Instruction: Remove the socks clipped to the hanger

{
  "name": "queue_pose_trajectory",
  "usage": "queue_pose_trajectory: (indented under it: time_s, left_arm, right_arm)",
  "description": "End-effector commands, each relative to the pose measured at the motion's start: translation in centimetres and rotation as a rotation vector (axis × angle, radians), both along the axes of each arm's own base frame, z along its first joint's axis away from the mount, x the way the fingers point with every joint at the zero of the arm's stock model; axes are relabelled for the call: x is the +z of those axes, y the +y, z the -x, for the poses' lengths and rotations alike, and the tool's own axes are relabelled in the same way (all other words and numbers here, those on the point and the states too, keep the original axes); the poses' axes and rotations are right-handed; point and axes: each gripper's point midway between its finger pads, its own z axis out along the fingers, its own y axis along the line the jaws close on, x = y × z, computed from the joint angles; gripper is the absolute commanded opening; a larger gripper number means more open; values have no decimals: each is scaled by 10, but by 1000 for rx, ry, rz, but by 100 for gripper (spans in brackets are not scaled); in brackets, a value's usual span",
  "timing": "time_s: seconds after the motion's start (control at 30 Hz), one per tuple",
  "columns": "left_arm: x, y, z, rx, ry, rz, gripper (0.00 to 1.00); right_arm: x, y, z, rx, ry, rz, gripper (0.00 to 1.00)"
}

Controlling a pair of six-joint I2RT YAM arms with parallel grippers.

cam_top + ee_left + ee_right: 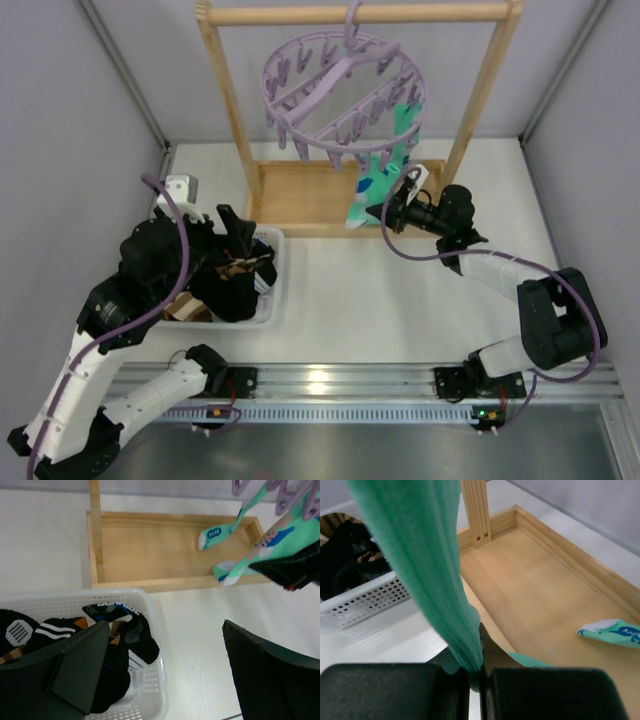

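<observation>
The lavender hanger [345,85] hangs from the wooden rack's top bar. Two mint-teal socks [392,150] hang clipped at its right side, and also show in the left wrist view [270,542]. My right gripper [396,210] is shut on the lower part of one mint sock [420,555], which is pinched between the jaws [481,672]. The toe of the other mint sock [612,630] hangs over the rack's base tray. My left gripper [238,238] is open and empty [166,625] above the white basket [278,268], which holds black and brown socks [122,630].
The wooden rack frame [228,110] with its shallow base tray [150,550] stands at the back. Grey walls close in both sides. The basket rim [75,594] lies well below my left fingers [75,665].
</observation>
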Motion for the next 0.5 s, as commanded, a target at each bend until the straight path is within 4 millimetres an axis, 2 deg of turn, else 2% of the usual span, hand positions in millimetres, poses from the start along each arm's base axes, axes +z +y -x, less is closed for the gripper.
queue_pose_trajectory:
  time_s: [0.0, 0.03, 0.07, 0.1, 0.17, 0.2, 0.23, 0.27, 0.3, 0.33, 0.37, 0.4, 0.43, 0.47]
  left_arm:
    - [47, 10, -4, 86, -88, 111, 98]
    - [60, 12, -4, 101, -107, 139, 98]
    - [63, 9, -7, 104, -103, 143, 98]
    - [67, 8, -8, 105, -105, 151, 98]
    - [78, 3, -13, 100, -108, 175, 98]
    - [87, 1, -13, 94, -118, 197, 98]
    - [89, -4, -17, 86, -110, 198, 98]
    - [93, -11, -18, 60, -106, 209, 98]
    - [108, -14, -16, 37, -128, 230, 98]
    - [110, -22, -21, 17, -116, 229, 98]
    - [117, -30, -20, -22, -117, 241, 98]
    - [135, -32, -18, -42, -147, 261, 98]
    - [137, -39, -25, -55, -140, 252, 98]
    - [142, -44, -27, -72, -145, 250, 98]
  right_arm:
    - [83, 16, 14, -36, -219, -121, 0]
    - [88, 20, 17, -43, -219, -118, 0]
    - [110, 18, 17, -85, -262, -129, 0]
    - [107, 28, 25, -76, -236, -110, 0]
    - [129, 28, 23, -155, -261, -119, 0]
    - [123, 38, 31, -148, -228, -94, 0]
    - [126, 36, 27, -206, -219, -91, 0]
    - [131, 46, 35, -202, -213, -93, 0]
    - [130, 47, 35, -223, -200, -84, 0]
    - [125, 42, 28, -302, -202, -49, 0]
    - [123, 53, 36, -304, -194, -40, 0]
    - [120, 55, 37, -337, -188, -27, 0]
    - [113, 50, 32, -428, -177, -2, 0]
    - [109, 65, 43, -420, -179, 23, 0]
